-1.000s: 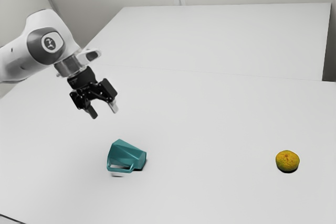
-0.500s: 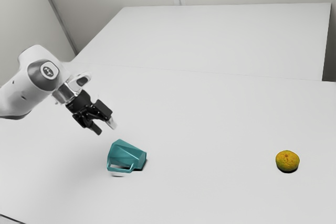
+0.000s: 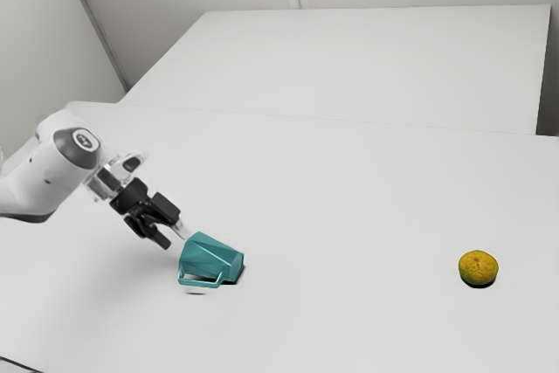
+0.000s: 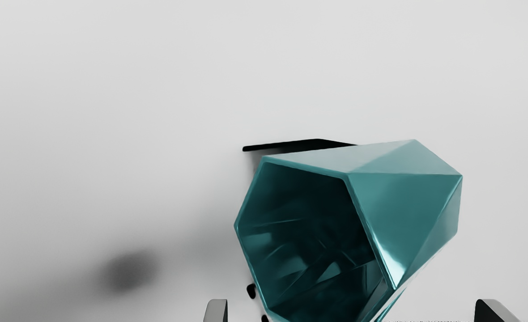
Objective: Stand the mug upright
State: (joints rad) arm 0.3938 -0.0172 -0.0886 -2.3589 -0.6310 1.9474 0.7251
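Just ahead of the black 2-finger gripper, 1 teal, faceted, glossy mug lies on its side on the white tabletop. Its open mouth faces the gripper; its base points away. The teal angular handle juts out on the side toward the exterior camera.

End effector: 2 fingers spread wide, wider than the mug's mouth in the wrist view; nothing held. Fingertips close to the rim; contact, if any, cannot be told. Also noted: 1 round yellow-orange fruit, well apart from the gripper, out past the mug's base; seems to have no part in the job.

Progress, judged: the hand is near the mug, but the upright pose is not met. Left to do: close on the wall or rim, turn the mug mouth-up, seat its base flat, let go. Risk: a poorly placed grip could roll it or let it slip on the slanted facets.
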